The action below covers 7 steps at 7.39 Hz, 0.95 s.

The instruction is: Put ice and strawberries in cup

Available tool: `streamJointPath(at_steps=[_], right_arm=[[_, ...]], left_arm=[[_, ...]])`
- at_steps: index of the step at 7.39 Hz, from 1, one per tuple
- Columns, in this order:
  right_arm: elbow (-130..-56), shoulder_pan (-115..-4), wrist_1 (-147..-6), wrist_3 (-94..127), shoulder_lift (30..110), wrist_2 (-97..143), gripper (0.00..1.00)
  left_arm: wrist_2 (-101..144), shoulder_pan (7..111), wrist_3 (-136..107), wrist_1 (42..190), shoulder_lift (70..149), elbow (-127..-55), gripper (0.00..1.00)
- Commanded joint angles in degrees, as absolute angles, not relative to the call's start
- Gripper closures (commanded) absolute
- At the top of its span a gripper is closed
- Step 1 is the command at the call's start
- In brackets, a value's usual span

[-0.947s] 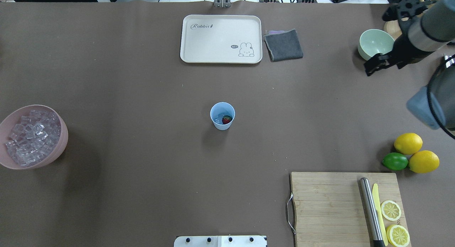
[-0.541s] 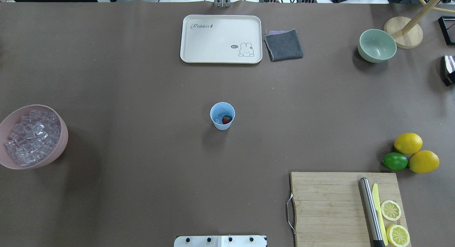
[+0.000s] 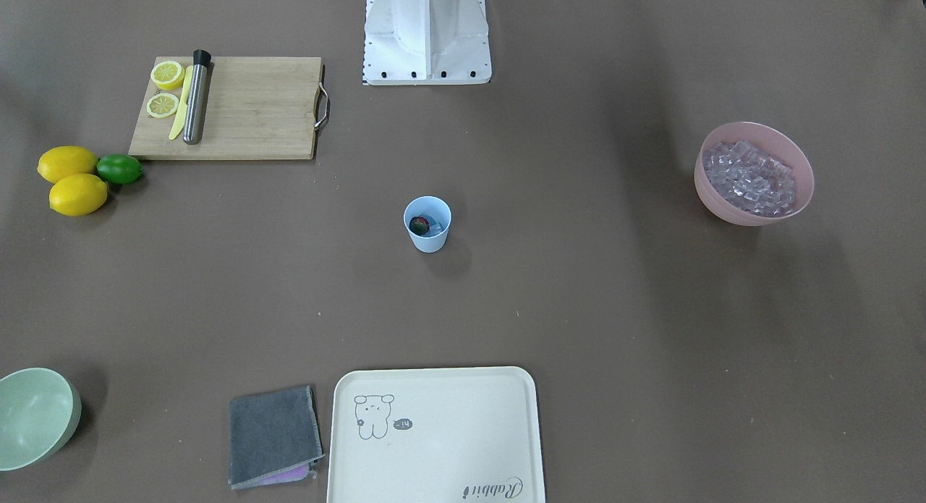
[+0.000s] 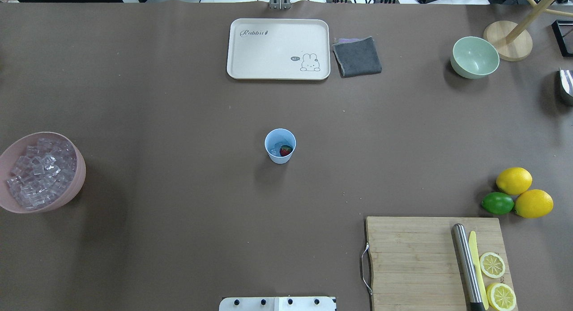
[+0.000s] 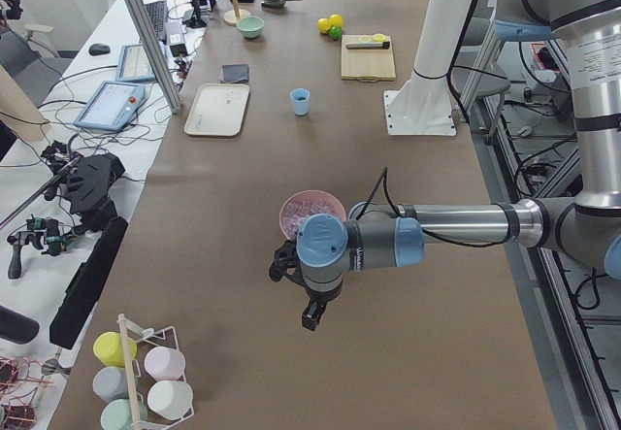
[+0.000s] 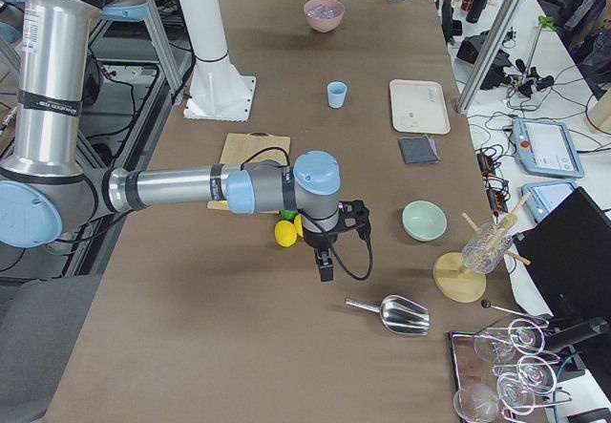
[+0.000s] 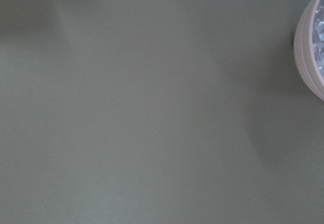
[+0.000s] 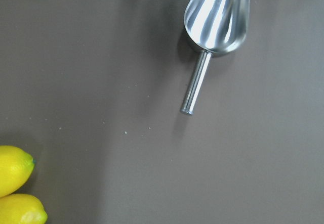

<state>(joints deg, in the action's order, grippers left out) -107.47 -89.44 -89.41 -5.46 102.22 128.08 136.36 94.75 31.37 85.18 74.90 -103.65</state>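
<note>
The light-blue cup point(image 4: 280, 145) stands upright at the table's middle and also shows in the front view point(image 3: 427, 224). In it lie the dark red strawberry point(image 4: 285, 150) and a few clear ice cubes point(image 4: 274, 149). Many more ice cubes point(image 4: 38, 172) fill the pink bowl point(image 4: 81, 168). My left gripper point(image 5: 312, 314) hangs over the table near the pink bowl, seen only in the left side view; I cannot tell if it is open or shut. My right gripper point(image 6: 326, 268) hangs beside the lemons, seen only in the right side view; I cannot tell its state either.
A cream tray point(image 4: 278, 49) and a grey cloth point(image 4: 357, 56) lie at the far edge. A pale green bowl point(image 4: 474, 57) stands far right. Two lemons point(image 4: 514, 180), a lime point(image 4: 497, 203), a cutting board point(image 4: 412, 262) with knife and slices, and a metal scoop point(image 8: 217, 14) are on the right.
The right arm, over the green bowl at the far right 0.9 s ago, has left the overhead view. The cup and its contents have not moved.
</note>
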Motion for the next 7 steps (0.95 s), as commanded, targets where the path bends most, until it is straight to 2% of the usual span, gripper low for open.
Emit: streamJointPath(at_steps=[1,7], right_arm=[[-107.4,-90.97,-89.38,-5.28,103.89,128.06,0.0],[-104.94,-91.32,-89.47,-5.1,104.32,127.27,0.0]], left_arm=[[136.41,94.75,31.38,85.43,74.44,-103.62,0.0],[136.41,94.66,31.38,85.6,74.36,-103.62,0.0]])
